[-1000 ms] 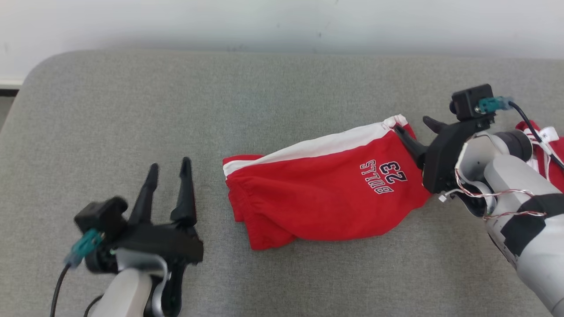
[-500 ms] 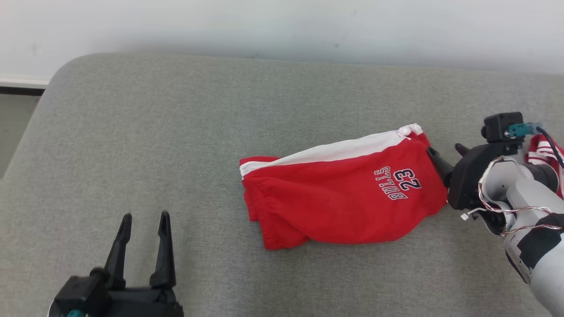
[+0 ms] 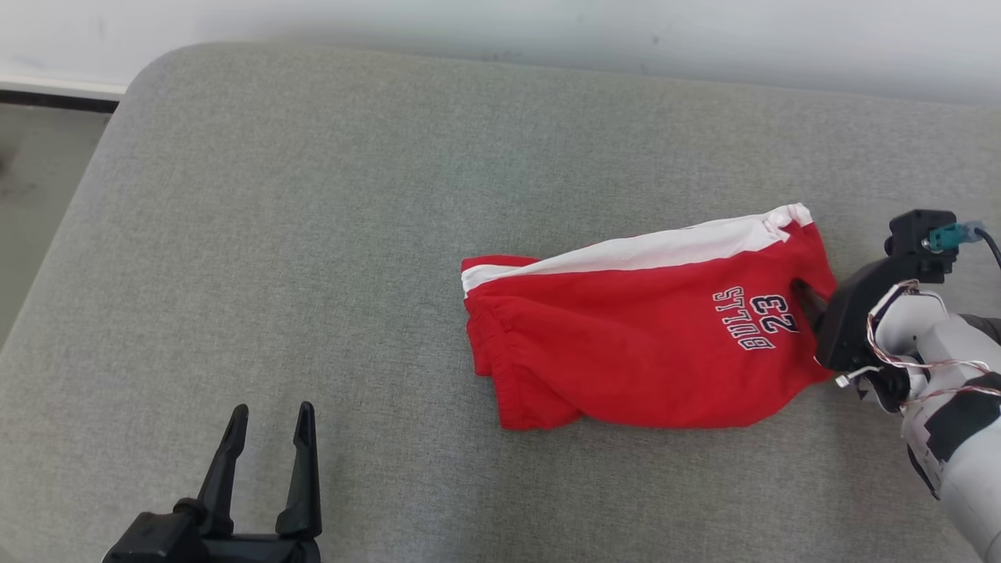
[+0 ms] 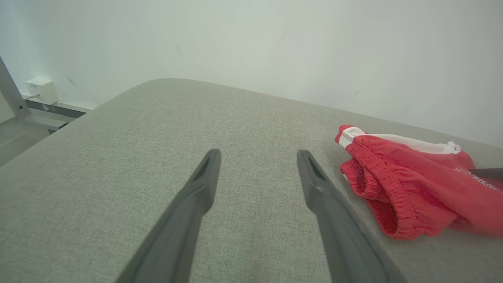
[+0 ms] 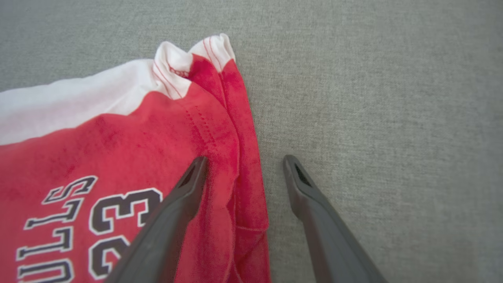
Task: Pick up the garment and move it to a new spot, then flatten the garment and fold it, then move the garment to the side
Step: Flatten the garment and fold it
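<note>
The garment (image 3: 649, 336) is a pair of red shorts with a white side stripe and "BULLS 23" print, lying folded on the grey cushion, right of centre; it also appears as the garment (image 4: 408, 184) and the garment (image 5: 118, 157). My right gripper (image 5: 243, 161) is open and straddles the garment's hem edge: one finger (image 5: 173, 212) lies over the red cloth, the other over bare cushion. In the head view the right gripper (image 3: 809, 301) sits at the garment's right end. My left gripper (image 3: 270, 414) is open and empty, low at the left, well apart from the shorts; the left gripper (image 4: 257, 157) points over bare cushion.
The grey cushion (image 3: 313, 234) spreads wide to the left and back, ending at a white wall (image 3: 500, 23). Its rounded left corner drops to the floor (image 3: 31, 180). A white outlet box (image 4: 41, 90) sits on the wall by that corner.
The head camera has shifted, so the whole picture moved. The right gripper has drawn back and down along the garment's right end. The left gripper has pulled back toward the near edge.
</note>
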